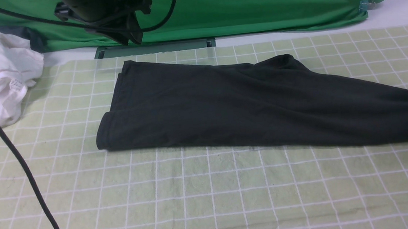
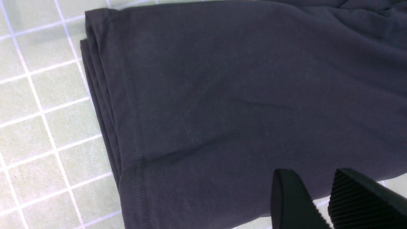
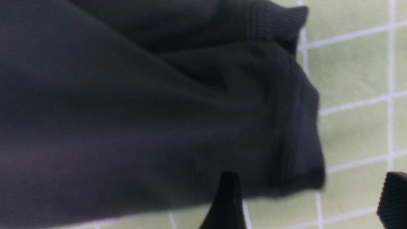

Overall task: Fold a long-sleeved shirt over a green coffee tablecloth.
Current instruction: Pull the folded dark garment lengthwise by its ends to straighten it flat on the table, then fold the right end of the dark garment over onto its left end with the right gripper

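The shirt [image 1: 225, 105] lies flat on the middle of the tablecloth [image 1: 210, 197], already doubled into a long band, with stacked hem [image 2: 127, 95] layers at its left end and the sleeves [image 1: 371, 112] trailing toward the right edge. The lengthwise folding looks done; what seems left is bringing the sleeve end over the body and halving the band. The right gripper [image 3: 310, 178] hangs over the cuffs [image 3: 286, 22], jaws spread wide and empty. The left gripper [image 2: 310, 178], near the hem, is parted narrowly and grips nothing.
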Robot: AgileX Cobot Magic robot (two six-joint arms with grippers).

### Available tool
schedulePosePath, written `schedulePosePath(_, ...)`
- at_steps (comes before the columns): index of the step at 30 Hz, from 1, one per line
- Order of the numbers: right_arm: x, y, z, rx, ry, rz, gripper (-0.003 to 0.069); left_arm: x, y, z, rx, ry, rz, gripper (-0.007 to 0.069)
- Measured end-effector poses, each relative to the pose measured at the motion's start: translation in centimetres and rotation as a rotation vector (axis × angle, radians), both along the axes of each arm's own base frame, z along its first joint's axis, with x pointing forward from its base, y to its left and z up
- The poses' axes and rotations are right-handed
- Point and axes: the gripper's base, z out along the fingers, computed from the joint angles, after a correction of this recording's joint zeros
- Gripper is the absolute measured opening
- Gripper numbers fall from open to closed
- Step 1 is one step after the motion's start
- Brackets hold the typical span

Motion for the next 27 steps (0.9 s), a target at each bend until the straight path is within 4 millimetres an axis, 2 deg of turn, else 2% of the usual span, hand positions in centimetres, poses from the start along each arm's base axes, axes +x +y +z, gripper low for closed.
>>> schedulePosePath(7,1.0,0.6,-3.0,0.087,0.001,0.026,0.0547,0.0,0.0,0.0,-0.001,0.0,0.0,0.0221)
schedulePosePath(11,1.5,1.0,-4.5,0.148,0.0,0.032,0.0442,0.0,0.0,0.0,-0.001,0.0,0.0,0.0227)
schedulePosePath(13,1.5,0.9,-4.6,0.149,0.002,0.044,0.0389,0.0,0.0,0.0,-0.002,0.0,0.0,0.023)
schedulePosePath(14,1.5,0.9,-4.7,0.149,0.002,0.046,0.0389,0.0,0.0,0.0,-0.002,0.001,0.001,0.0231)
schedulePosePath(19,1.5,0.7,-4.7,0.133,0.007,0.094,0.0241,0.0,0.0,0.0,-0.016,0.009,0.026,0.0235)
schedulePosePath(22,1.6,0.4,-4.6,0.113,0.014,0.102,0.0058,-0.2,0.3,0.5,0.013,-0.008,0.032,0.0238)
schedulePosePath(24,1.7,0.3,-4.4,0.112,0.02,0.101,0.0027,-0.6,0.5,1.1,0.031,-0.026,0.035,0.024)
schedulePosePath(27,1.7,-0.7,-3.8,0.11,0.018,0.072,0.0019,-1.8,0.8,2.5,0.028,-0.053,0.046,0.0243)
